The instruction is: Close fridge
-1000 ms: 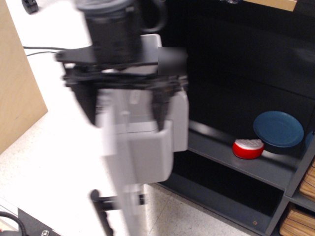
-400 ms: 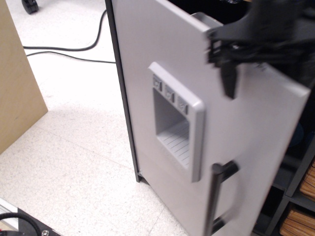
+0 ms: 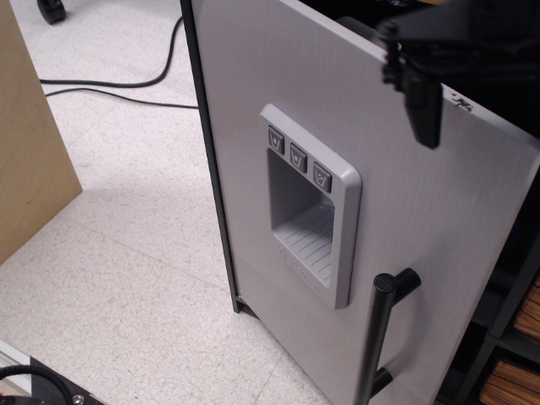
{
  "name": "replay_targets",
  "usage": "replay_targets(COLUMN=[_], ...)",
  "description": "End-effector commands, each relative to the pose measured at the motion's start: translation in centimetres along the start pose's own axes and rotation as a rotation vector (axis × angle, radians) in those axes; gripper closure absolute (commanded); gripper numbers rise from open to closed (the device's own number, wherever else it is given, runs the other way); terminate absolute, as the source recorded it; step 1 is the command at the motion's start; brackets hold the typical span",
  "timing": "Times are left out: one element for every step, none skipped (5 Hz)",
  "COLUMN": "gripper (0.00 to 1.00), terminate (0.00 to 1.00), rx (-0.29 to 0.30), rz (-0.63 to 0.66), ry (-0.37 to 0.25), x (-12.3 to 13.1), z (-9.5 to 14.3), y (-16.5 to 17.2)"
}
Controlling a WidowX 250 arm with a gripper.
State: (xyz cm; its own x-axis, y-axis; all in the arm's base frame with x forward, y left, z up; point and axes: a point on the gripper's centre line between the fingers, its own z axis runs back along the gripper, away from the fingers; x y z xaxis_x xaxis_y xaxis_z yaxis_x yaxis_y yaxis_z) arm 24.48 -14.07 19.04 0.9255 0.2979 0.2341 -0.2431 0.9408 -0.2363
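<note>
A: Where is the fridge (image 3: 354,211) right now?

B: It fills the middle and right of the view, standing on the speckled white surface (image 3: 126,278); the light grey door (image 3: 253,93) stands well ajar from the dark body, with dark interior showing behind its top and right edges; so only partly closed, I'd judge, though not seated

A: And the tool (image 3: 422,93)?

B: Top right, dark and partly cut off by the frame; one black finger (image 3: 424,105) hangs down over the door's upper right corner; whether it touches the panel I cannot tell; I see only that one finger clearly, so I cannot tell how wide the tool stands; it holds nothing that I can see

A: How will the door handle?

B: Likely light, stiff plastic on a hinge at the left; it should swing with a gentle push; best pressed flat near the free right edge, or taken by the black bar handle (image 3: 384,337) low down; the face looks smooth, so a finger could slide

A: Anything inside?

B: Hidden by the door; the dispenser recess (image 3: 305,224) under its three buttons is empty; a tan wooden board (image 3: 29,143) stands well apart on the left, cables (image 3: 126,84) behind
</note>
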Motion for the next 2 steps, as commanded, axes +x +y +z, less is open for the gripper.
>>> replay_targets(gripper=[0.0,0.0], terminate=[0.0,0.0], rx=[-0.025,0.066], rz=[-0.02,-0.042], ry=[-0.003,0.023], x=[-0.6,-1.3], z=[1.7,-0.4], y=[0.1,2.3])
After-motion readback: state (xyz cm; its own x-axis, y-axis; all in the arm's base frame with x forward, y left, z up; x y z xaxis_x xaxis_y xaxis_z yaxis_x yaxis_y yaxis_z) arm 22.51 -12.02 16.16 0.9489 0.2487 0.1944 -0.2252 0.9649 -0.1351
